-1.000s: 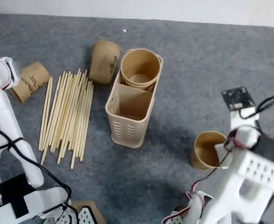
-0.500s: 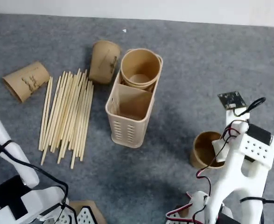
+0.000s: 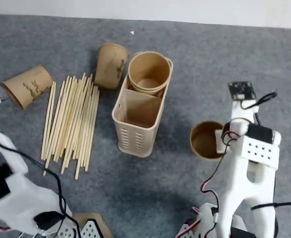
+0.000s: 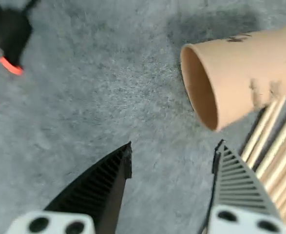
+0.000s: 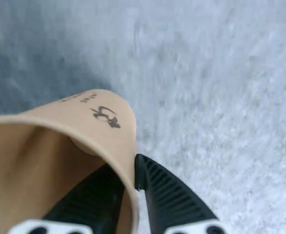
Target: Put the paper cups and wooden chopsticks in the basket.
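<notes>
The right gripper was clamped on the rim of a paper cup, one finger inside the wall and one outside. The left gripper hung with its fingers spread and nothing between them. A tipped cup lay just past their tips, and the wooden chopsticks lay beside one finger. Two stowed cups sat in the basket, with a fallen cup just beside it. Judged so, two cups of five were done and the chopsticks were untouched.
</notes>
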Available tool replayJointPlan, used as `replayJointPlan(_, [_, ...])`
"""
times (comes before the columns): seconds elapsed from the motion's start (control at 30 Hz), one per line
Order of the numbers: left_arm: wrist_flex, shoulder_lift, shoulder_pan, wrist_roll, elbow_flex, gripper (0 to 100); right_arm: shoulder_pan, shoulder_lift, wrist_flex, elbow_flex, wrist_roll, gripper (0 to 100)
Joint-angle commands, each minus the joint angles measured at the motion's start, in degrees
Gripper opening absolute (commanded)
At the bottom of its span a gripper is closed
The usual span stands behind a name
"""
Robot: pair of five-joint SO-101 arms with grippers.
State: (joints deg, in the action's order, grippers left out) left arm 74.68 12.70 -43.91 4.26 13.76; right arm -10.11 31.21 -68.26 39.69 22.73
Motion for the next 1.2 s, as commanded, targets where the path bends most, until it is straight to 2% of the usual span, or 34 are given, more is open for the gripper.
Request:
replayJointPlan(0.0, [0.8,7.2,2.0,-2.2,8.3,29,3.4,0.4,0.7,-5.7,-4.5,0.7])
replayJointPlan(0.3, [6.7,26.3,7.7,-2.4,29.1,29,5.7,0.4,0.7,-5.9,-4.5,0.6])
replayJointPlan(0.6, [9.6,37.9,15.0,-2.3,46.9,28,5.7,0.4,0.7,-5.9,-4.5,0.6])
replayJointPlan(0.8, [9.6,41.0,19.1,-1.4,56.0,12,5.7,0.4,0.7,-5.9,-4.6,0.6])
replayJointPlan(0.9, [9.6,41.4,21.1,3.2,58.8,7,5.7,0.4,0.7,-5.9,-4.7,0.6])
replayJointPlan(1.03, [11.3,40.7,23.1,6.6,62.0,4,5.4,0.4,0.7,-6.2,-6.8,0.6])
replayJointPlan(1.17, [19.4,36.6,25.4,8.2,72.0,2,5.6,0.4,0.7,-6.1,-6.9,0.6])
